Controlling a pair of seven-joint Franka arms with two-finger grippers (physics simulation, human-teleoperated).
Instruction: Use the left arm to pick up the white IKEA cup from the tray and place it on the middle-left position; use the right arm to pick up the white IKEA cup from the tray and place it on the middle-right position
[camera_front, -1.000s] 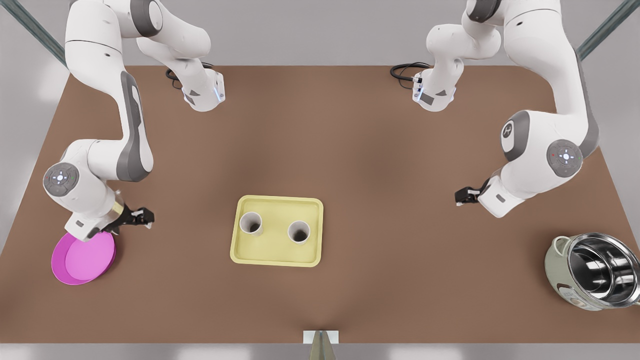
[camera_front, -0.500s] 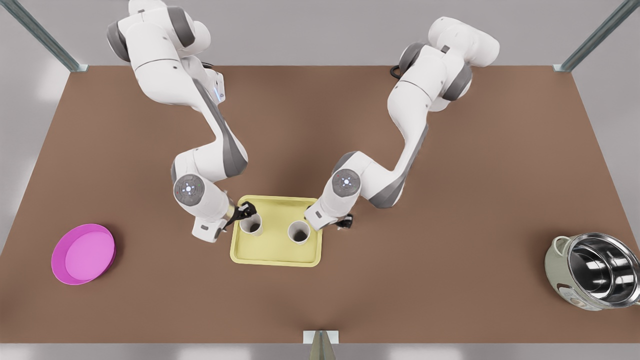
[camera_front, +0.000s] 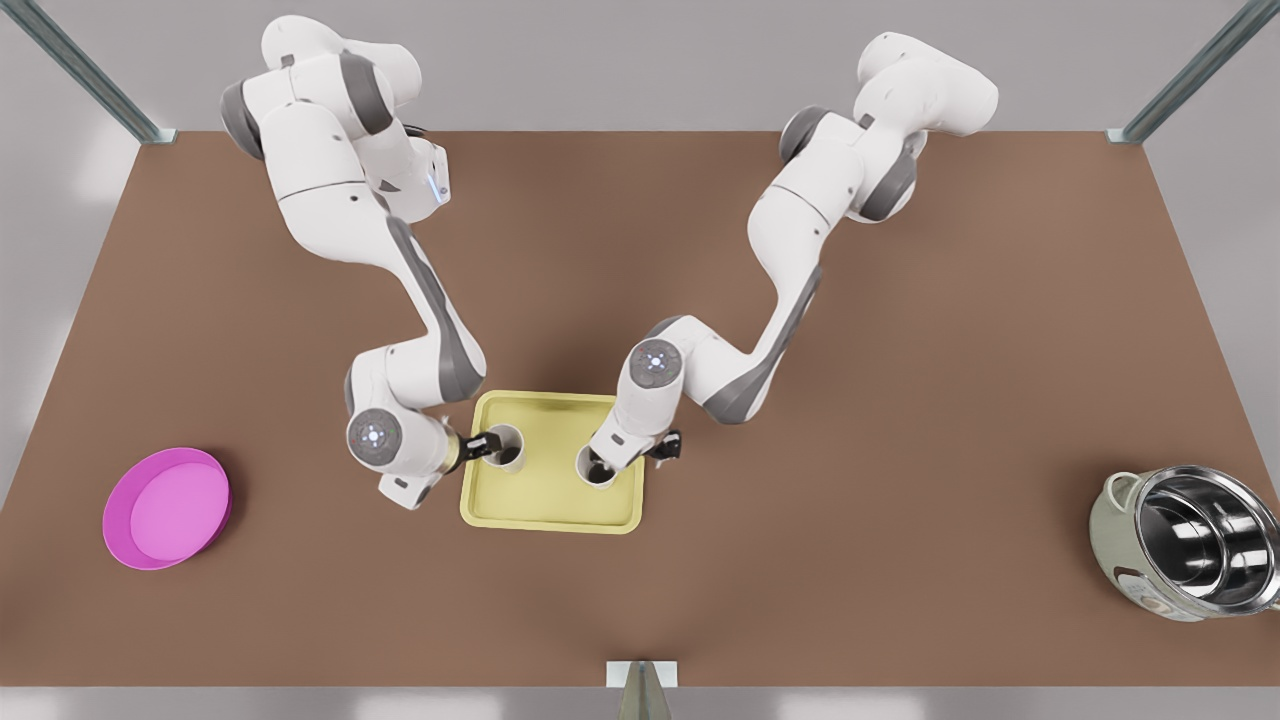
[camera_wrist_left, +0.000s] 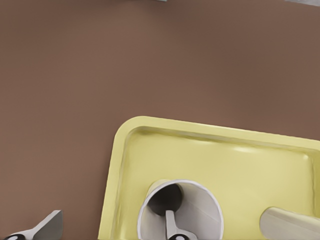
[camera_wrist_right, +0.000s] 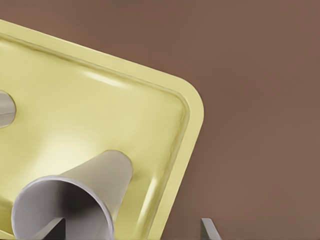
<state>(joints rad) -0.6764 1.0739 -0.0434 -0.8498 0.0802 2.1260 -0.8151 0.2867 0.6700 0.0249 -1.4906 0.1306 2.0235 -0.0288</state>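
- Straddling the wall of the left cup (camera_front: 505, 447), my left gripper (camera_front: 487, 444) sits at the edge of the tray (camera_front: 548, 512) on the front view's left; in my left wrist view one finger (camera_wrist_left: 171, 226) dips inside the cup's mouth and the other (camera_wrist_left: 46, 227) hangs outside over the brown table (camera_front: 800, 560), so the jaws are spread and not yet closed on the wall.
- Both white cups stand upright in the pale yellow tray, near the table's middle.
- My right gripper (camera_front: 612, 462) is at the right cup (camera_front: 594, 470), the wrist partly hiding the cup from the front.
- In my right wrist view one finger (camera_wrist_right: 56, 229) reaches into that cup's mouth (camera_wrist_right: 60, 212) while the other (camera_wrist_right: 210, 230) shows outside, past the tray's rim (camera_wrist_right: 192, 130); these jaws too are parted, gripping nothing.
- The two cups are apart from each other, side by side along the tray's length.
- A round magenta dish (camera_front: 167, 507) lies well apart toward the front view's left.
- A metal pot (camera_front: 1185, 540) stands upright at the front view's right edge of the table.
- Bare brown tabletop spreads on either side of the tray.
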